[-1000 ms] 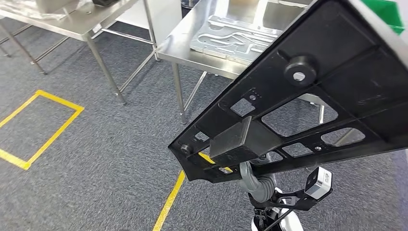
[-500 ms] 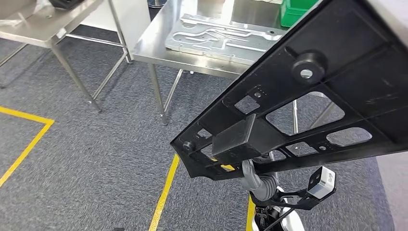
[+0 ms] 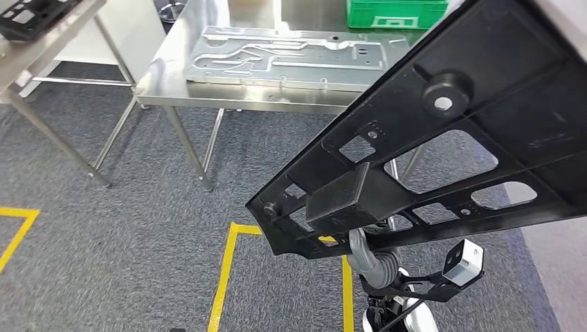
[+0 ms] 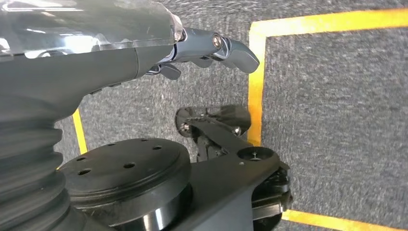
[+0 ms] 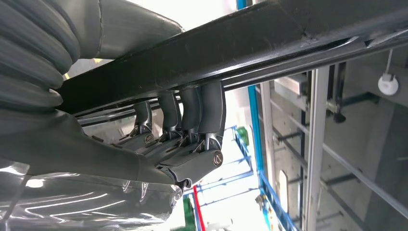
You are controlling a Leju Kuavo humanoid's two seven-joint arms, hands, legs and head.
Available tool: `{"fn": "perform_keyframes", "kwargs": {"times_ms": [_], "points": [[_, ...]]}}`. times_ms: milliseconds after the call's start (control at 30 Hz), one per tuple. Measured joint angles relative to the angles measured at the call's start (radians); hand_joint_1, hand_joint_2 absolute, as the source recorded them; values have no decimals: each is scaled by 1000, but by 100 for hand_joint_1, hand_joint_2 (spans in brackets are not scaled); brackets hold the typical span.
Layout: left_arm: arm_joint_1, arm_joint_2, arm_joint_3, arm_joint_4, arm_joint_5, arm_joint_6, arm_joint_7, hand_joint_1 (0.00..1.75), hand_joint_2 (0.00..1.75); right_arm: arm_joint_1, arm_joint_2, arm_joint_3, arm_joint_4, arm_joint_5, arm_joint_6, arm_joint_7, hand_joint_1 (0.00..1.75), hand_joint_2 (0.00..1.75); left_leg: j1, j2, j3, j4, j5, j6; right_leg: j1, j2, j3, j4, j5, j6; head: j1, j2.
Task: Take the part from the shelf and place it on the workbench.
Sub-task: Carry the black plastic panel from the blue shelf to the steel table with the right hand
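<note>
A large black plastic part (image 3: 443,138) with cut-out openings fills the right side of the head view, tilted and held up in the air. My right hand (image 5: 183,134) grips it from below, its fingers (image 5: 211,106) hooked over a rib of the part (image 5: 269,43). In the head view the hand is hidden behind the part and its grey ribbed wrist (image 3: 374,266) shows under it. The steel workbench (image 3: 242,100) stands ahead, beyond the part. My left hand (image 4: 192,45) hangs over the carpet with its fingers apart, holding nothing.
An embossed silver metal plate (image 3: 291,55) lies on the workbench, with a green crate (image 3: 394,12) behind it. A second steel table (image 3: 41,41) at far left carries a black part (image 3: 28,10). Yellow tape lines (image 3: 225,277) mark the grey carpet.
The whole picture has shifted: the camera has turned, so the workbench now lies more centred and nearer. The black part sits the same way in my right hand.
</note>
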Motion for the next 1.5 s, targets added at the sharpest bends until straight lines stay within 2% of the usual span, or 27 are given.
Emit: {"fn": "perform_keyframes", "kwargs": {"times_ms": [67,133,200,300,333,367,433,467,500,533,600,667,733,833,933,967,1000,1033,1100,1133,1200,1267,1333,1367,1433,1467,1500], "points": [[0,1,0,0,0,0,0,0,175,1,0,0,0,1,0,0,175,175,6,-31,55,-130,67,-1,-1,25,-2,11,-6,8,0,0],[-1,1,0,0,0,0,1,0,175,1,1,0,-1,2,0,0,175,175,9,-63,89,-204,88,5,-2,46,-9,21,-9,19,0,0],[-1,1,0,0,0,0,1,0,175,2,1,0,-2,2,0,0,175,175,9,-68,92,-209,85,12,-3,55,-15,24,-9,24,0,0],[-1,1,0,0,0,0,1,0,175,2,2,0,-2,2,0,0,175,175,8,-64,91,-209,84,14,-4,57,-15,24,-8,26,0,0],[-2,1,0,0,0,0,1,0,175,2,2,-1,-2,2,-1,1,175,175,7,-57,92,-212,87,21,-6,61,-17,22,-7,32,0,0],[-2,1,0,0,1,0,0,0,175,2,2,-2,-2,5,-5,4,175,175,6,-44,92,-216,90,31,-6,36,-39,67,-32,39,2,0],[-2,0,0,0,3,0,-3,0,175,1,2,-4,0,12,-14,11,175,175,3,-14,92,-223,96,51,-8,-20,-106,204,-98,55,6,0],[-1,1,0,0,3,0,-4,0,175,0,2,-5,1,15,-18,14,175,175,1,-4,92,-224,96,55,-7,-51,-139,273,-127,57,9,0],[0,1,0,0,3,0,-4,0,175,1,2,-5,2,16,-19,15,175,175,0,2,92,-224,96,55,-7,-53,-144,283,-120,57,9,0],[0,1,0,0,3,-1,-4,0,175,1,2,-5,3,17,-19,15,175,175,0,5,93,-224,95,54,-7,-53,-127,251,-95,54,9,0],[-2,0,0,0,3,-1,-5,0,175,-1,2,-5,4,19,-19,13,175,175,-3,9,96,-224,94,52,-2,-58,-56,119,-34,41,9,0],[-4,-1,0,0,4,-1,-6,0,175,-3,2,-5,4,20,-19,12,175,175,-5,11,96,-224,92,46,6,-65,-10,27,-9,28,8,0],[-4,-1,0,0,3,0,-6,0,175,-5,2,-5,4,21,-19,10,175,175,-6,13,96,-227,93,35,11,-65,-7,12,-9,22,8,0],[-6,0,-1,0,3,0,-4,0,175,-6,2,-5,5,22,-19,4,175,175,-5,10,88,-201,70,19,2,-62,5,-9,0,8,7,0],[-4,1,-2,0,3,0,2,0,175,-8,4,-6,10,23,-20,-3,175,175,-3,4,10,-33,-13,11,1,-61,10,-15,1,-1,4,0],[-2,1,-3,0,3,1,3,0,175,-8,4,-6,12,23,-20,-4,175,175,-2,5,-17,18,-27,8,1,-59,10,-14,0,-2,4,0],[-1,1,-4,0,3,1,5,0,175,-7,4,-6,15,23,-21,-4,175,175,-1,5,-31,40,-24,5,1,-56,10,-13,-1,-2,4,0],[0,1,-5,0,3,2,6,0,175,-7,4,-6,18,24,-21,-4,175,175,0,5,-26,24,-3,4,1,-53,11,-11,-3,-1,4,0],[0,2,-7,0,3,2,9,0,175,-7,4,-6,20,24,-23,-4,175,175,4,4,27,-96,65,3,0,-48,13,-4,-10,5,4,0],[0,3,-7,0,2,3,10,0,175,-7,4,-6,21,24,-24,-5,175,175,4,2,54,-156,86,5,1,-46,11,3,-16,11,4,0],[-1,3,-7,0,2,3,14,0,175,-6,4,-6,20,25,-26,-6,175,175,1,-1,80,-214,94,18,3,-42,8,13,-22,23,4,0],[0,2,-8,0,2,2,16,0,175,-4,4,-6,20,26,-28,-6,175,175,-1,-1,83,-218,93,35,3,-41,7,21,-20,35,5,0],[-1,1,-8,0,3,2,17,0,175,-4,4,-5,20,26,-30,-6,175,175,1,0,92,-222,93,48,0,-44,-2,52,-33,47,6,0],[-1,1,-8,0,3,2,18,0,175,-4,4,-5,20,26,-31,-6,175,175,2,0,97,-223,93,53,-2,-47,-20,91,-54,52,6,0],[-2,1,-8,0,3,2,18,0,175,-2,4,-6,19,26,-33,-6,175,175,1,1,100,-223,89,58,-5,-50,-85,207,-108,58,7,0],[-1,1,-8,0,3,2,18,0,175,0,4,-6,19,26,-35,-6,175,175,0,1,101,-223,87,58,-6,-51,-118,259,-125,59,7,0],[0,1,-9,0,3,2,18,0,175,1,4,-6,19,26,-35,-6,175,175,0,1,104,-223,84,58,-6,-52,-139,285,-127,58,7,0]]}}
